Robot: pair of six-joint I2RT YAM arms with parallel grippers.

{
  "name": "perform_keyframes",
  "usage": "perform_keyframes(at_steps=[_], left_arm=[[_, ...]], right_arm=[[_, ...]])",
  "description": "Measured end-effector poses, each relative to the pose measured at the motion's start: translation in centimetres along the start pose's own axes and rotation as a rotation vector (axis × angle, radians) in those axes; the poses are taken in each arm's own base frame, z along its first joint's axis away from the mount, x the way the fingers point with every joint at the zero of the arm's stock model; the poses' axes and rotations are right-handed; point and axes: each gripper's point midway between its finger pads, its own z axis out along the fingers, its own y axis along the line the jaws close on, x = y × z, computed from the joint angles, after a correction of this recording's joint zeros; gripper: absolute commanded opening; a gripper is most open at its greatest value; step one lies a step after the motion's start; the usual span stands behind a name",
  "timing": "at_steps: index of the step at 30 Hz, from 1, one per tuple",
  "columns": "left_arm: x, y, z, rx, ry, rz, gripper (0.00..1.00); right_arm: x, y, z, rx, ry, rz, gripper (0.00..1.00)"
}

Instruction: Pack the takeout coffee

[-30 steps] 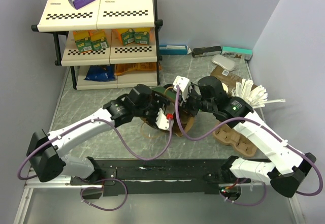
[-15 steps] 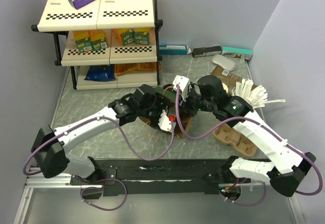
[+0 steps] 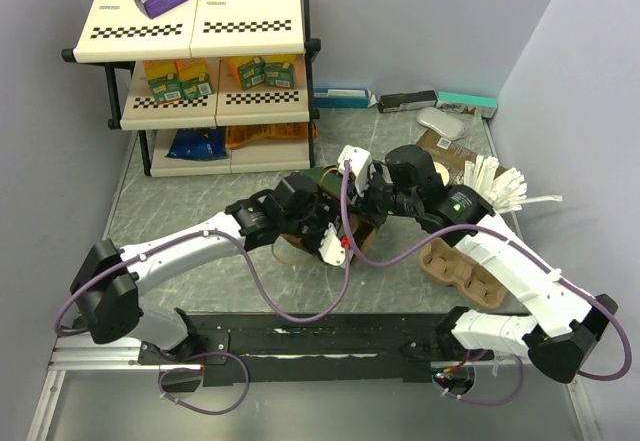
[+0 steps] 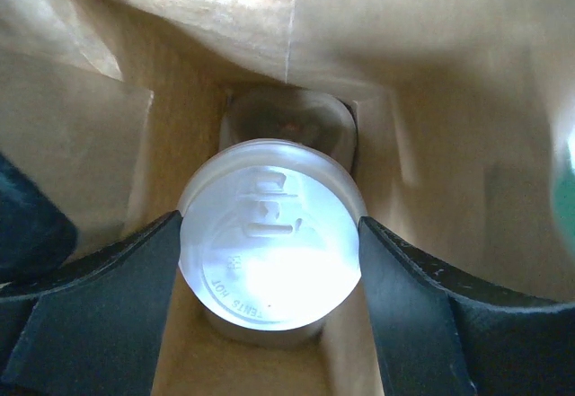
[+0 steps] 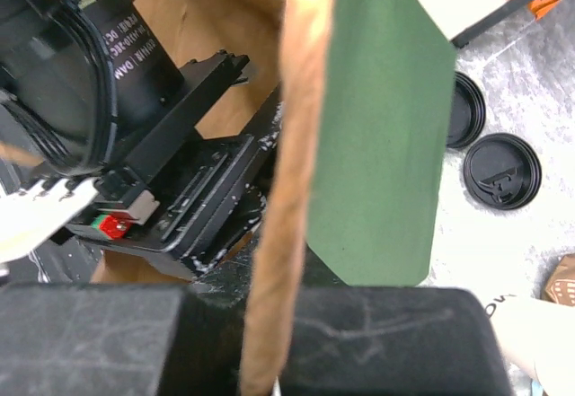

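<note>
A white-lidded takeout coffee cup (image 4: 269,252) hangs low inside a brown paper bag (image 4: 422,46). My left gripper (image 4: 269,225) reaches down into the bag, and its black fingers (image 4: 108,315) press the lid's rim from both sides. An empty cup-tray hollow shows just behind it on the bag's floor. The bag's rim (image 5: 301,145) runs between the fingers of my right gripper (image 5: 269,324), which is shut on it. The bag's outside is green (image 5: 377,145). From above, both grippers meet at the bag (image 3: 362,236) in mid-table, with the left wrist (image 3: 305,209) over its mouth.
A brown pulp cup tray (image 3: 460,266) lies right of the bag, and a tumbler of white sticks (image 3: 495,186) stands behind it. Two black lids (image 5: 500,170) lie beside the bag. A stocked shelf (image 3: 200,21) fills the back left. Flat boxes (image 3: 405,101) line the back wall.
My left arm has swung right and pushed its gripper further over and into the bag. The right arm has shifted only slightly and keeps its hold on the rim.
</note>
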Motion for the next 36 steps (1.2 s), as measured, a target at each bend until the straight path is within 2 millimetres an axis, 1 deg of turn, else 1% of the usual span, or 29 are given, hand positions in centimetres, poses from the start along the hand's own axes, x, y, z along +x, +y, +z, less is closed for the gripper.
perform_keyframes(at_steps=[14,24,30,36], left_arm=[[0.6,0.0,1.7,-0.049,0.061,0.034,0.01],[0.9,-0.5,2.5,-0.056,0.088,0.043,0.01],[0.7,-1.0,2.1,-0.082,0.080,0.021,0.01],[-0.1,-0.3,1.3,-0.159,0.059,0.002,0.01]], right_arm=[[1.3,-0.2,-0.3,0.003,0.049,0.023,0.00],[2.2,-0.1,-0.5,0.001,0.081,0.051,0.00],[1.7,0.2,-0.4,-0.006,0.066,0.072,0.00],[-0.1,-0.1,-0.4,0.003,0.031,0.056,0.00]])
